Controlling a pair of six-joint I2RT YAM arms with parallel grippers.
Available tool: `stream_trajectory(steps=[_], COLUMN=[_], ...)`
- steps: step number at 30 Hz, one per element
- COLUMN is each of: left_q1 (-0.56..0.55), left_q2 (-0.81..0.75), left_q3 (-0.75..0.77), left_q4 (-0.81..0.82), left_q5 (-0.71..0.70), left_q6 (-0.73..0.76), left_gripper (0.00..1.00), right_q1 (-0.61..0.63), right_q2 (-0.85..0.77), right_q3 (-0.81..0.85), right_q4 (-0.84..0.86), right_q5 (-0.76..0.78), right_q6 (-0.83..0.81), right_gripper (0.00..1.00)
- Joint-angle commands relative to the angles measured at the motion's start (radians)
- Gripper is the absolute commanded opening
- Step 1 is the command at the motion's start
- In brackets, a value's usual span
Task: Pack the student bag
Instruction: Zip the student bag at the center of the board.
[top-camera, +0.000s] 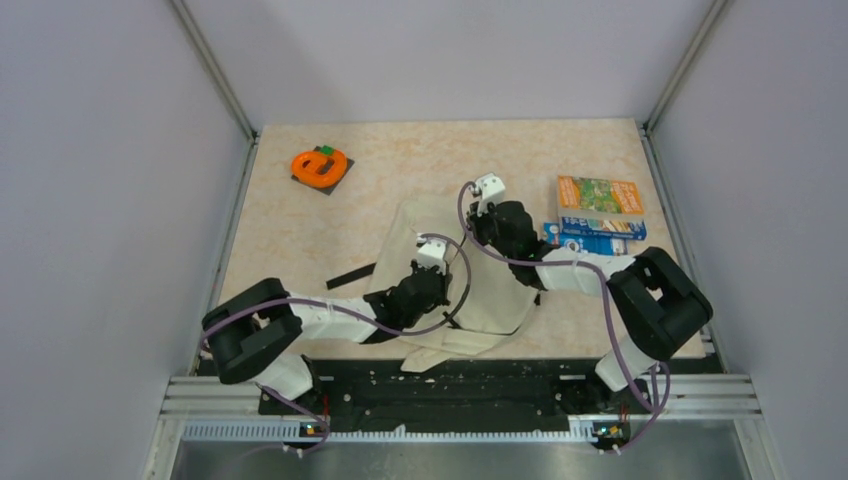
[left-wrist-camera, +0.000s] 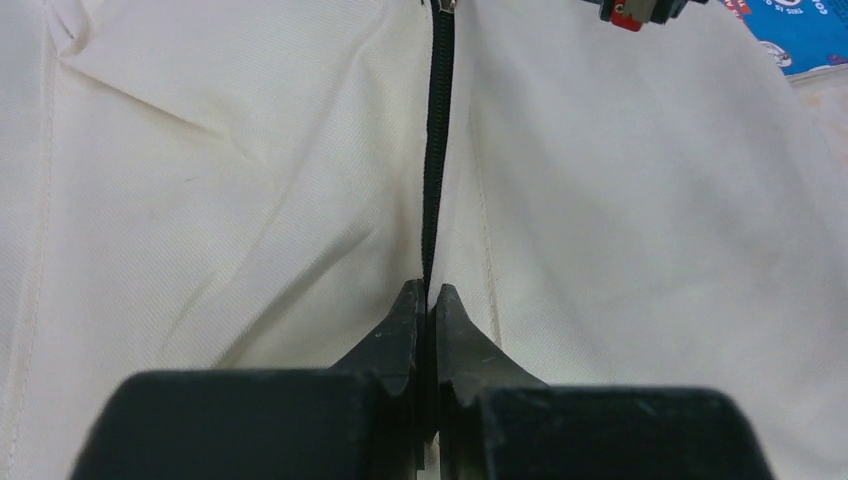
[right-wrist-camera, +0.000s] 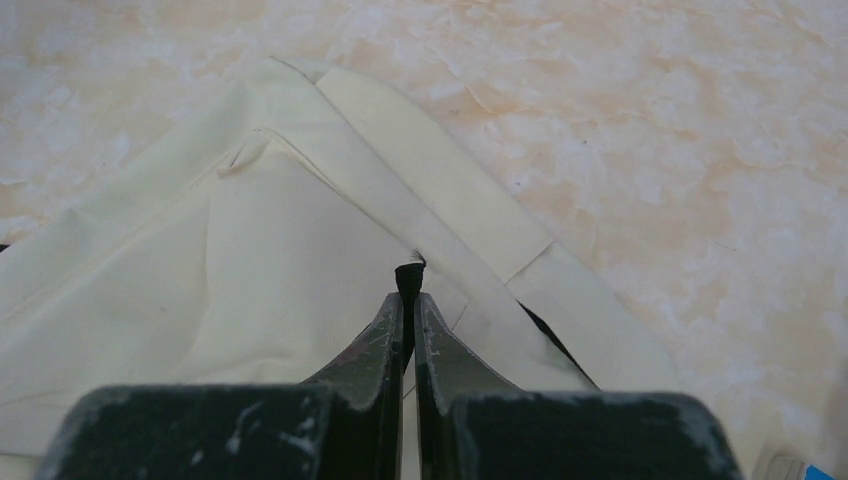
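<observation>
The student bag (top-camera: 480, 300), cream fabric, lies flat in the middle of the table between both arms. Its black zipper (left-wrist-camera: 438, 150) runs straight up the left wrist view. My left gripper (left-wrist-camera: 428, 292) is shut on the bag at the near end of that zipper line, with fabric bunched to either side. In the top view the left gripper (top-camera: 447, 283) rests on the bag's middle. My right gripper (right-wrist-camera: 409, 298) is shut on a small black tab (right-wrist-camera: 407, 274) of the bag, near a folded cream corner (right-wrist-camera: 300, 110). Seen from above, the right gripper (top-camera: 480, 232) sits at the bag's upper right.
An orange booklet (top-camera: 600, 195) and a blue booklet (top-camera: 595, 236) lie right of the bag. An orange ring-shaped object (top-camera: 320, 165) on a dark square sits at the back left. A black strap (top-camera: 350, 277) trails left of the bag. Grey walls enclose the table.
</observation>
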Motion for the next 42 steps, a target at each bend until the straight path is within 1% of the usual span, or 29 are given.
stream_trajectory(steps=[1,3,9,13,19,23,27,30,33,34,36,37,38,40,42], left_q1=[-0.012,-0.013,-0.014,-0.015,-0.014,-0.014,-0.014,-0.015,-0.010,-0.008,0.004,0.013,0.023,0.067,0.159], left_q2=[-0.091,-0.118,-0.252,-0.338,-0.436,-0.450,-0.470,-0.505,-0.522,-0.521,-0.506,-0.496,-0.488,-0.469,-0.451], left_q3=[-0.066,-0.074,-0.125,-0.148,-0.163,-0.145,-0.138,-0.163,-0.171,-0.161,-0.128,-0.102,-0.083,-0.056,-0.039], left_q4=[-0.072,-0.110,-0.201,-0.291,-0.366,-0.400,-0.424,-0.395,-0.376,-0.386,-0.427,-0.449,-0.470,-0.515,-0.533], left_q5=[0.039,0.048,0.013,-0.018,-0.026,-0.026,-0.018,0.000,0.019,0.029,0.037,0.043,0.045,0.071,0.177], left_q6=[-0.047,-0.057,-0.099,-0.122,-0.119,-0.116,-0.116,-0.089,-0.060,-0.055,-0.059,-0.056,-0.051,-0.048,-0.043], left_gripper=[0.00,0.00,0.00,0.00,0.00,0.00,0.00,0.00,0.00,0.00,0.01,0.02,0.04,0.06,0.07], right_q1=[-0.014,-0.015,-0.043,-0.076,-0.080,-0.081,-0.082,-0.083,-0.083,-0.083,-0.086,-0.089,-0.091,-0.094,-0.096], right_q2=[0.030,0.063,0.175,0.237,0.347,0.364,0.388,0.403,0.366,0.340,0.300,0.284,0.271,0.236,0.187], right_q3=[0.097,0.124,0.216,0.264,0.359,0.367,0.407,0.440,0.439,0.443,0.462,0.483,0.506,0.530,0.525], right_q4=[0.089,0.084,0.009,-0.027,-0.129,-0.121,-0.160,-0.193,-0.211,-0.230,-0.281,-0.327,-0.373,-0.445,-0.493], right_q5=[0.108,0.112,0.116,0.057,-0.017,-0.032,-0.066,-0.083,-0.090,-0.099,-0.159,-0.191,-0.209,-0.208,-0.199], right_q6=[-0.031,-0.032,-0.020,0.012,0.008,0.009,-0.013,-0.025,-0.016,-0.017,-0.032,-0.033,-0.033,-0.032,-0.031], right_gripper=[0.00,0.00,0.00,0.00,0.00,0.00,0.00,0.00,0.00,0.11,0.38,0.49,0.54,0.59,0.61])
